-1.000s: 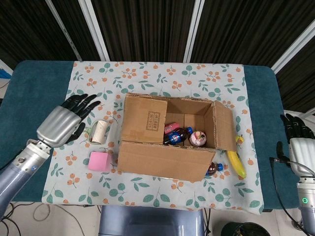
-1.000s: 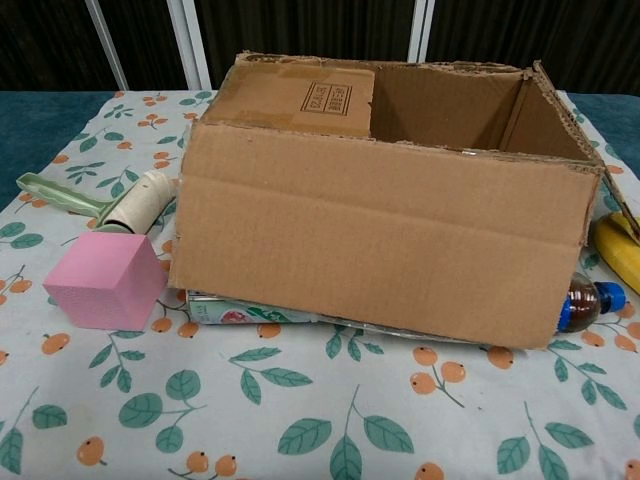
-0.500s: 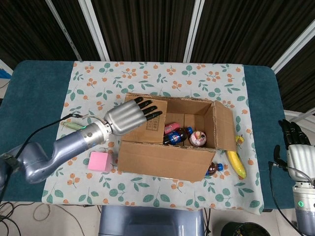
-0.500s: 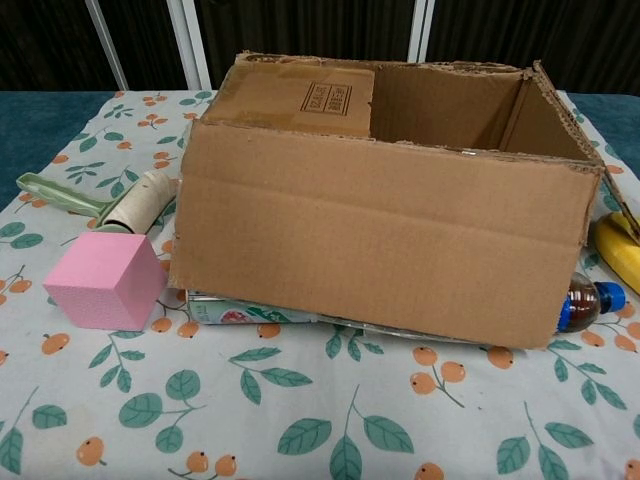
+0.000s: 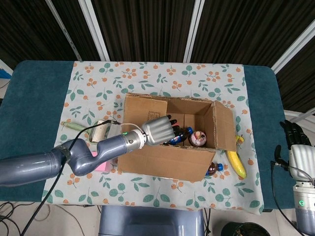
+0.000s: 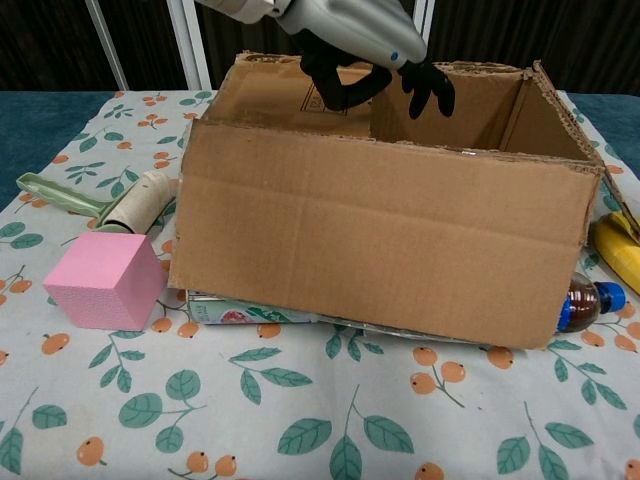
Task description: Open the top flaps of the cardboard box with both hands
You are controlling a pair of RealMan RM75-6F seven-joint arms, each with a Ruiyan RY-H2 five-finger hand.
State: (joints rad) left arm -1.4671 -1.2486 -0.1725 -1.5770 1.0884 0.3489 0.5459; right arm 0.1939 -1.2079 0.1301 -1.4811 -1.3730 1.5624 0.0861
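The cardboard box [image 5: 162,161] [image 6: 380,240] stands mid-table on the floral cloth. Its left flap [image 5: 142,105] [image 6: 275,95], with a printed label, lies folded inward over the opening. The right flap [image 5: 224,125] and the front flap hang outward. My left hand [image 5: 160,130] [image 6: 360,40] reaches in over the left flap's free edge, thumb above the flap and fingers [image 6: 430,92] curled down past the edge. Whether it touches the flap I cannot tell. My right hand [image 5: 297,145] hangs off the table's right side, holding nothing.
Bottles [image 5: 179,135] lie inside the box; another bottle [image 5: 216,168] [image 6: 588,303] sticks out under its right corner beside a banana [image 5: 236,163] [image 6: 620,250]. Left of the box are a pink cube [image 6: 105,280], a paper roll [image 5: 102,129] [image 6: 140,200] and a green tool [image 5: 71,126].
My left arm has swung right from the table's left side, crossed the folded flap and brought its hand over the flap's inner edge. The right hand dropped slightly. The box has not moved.
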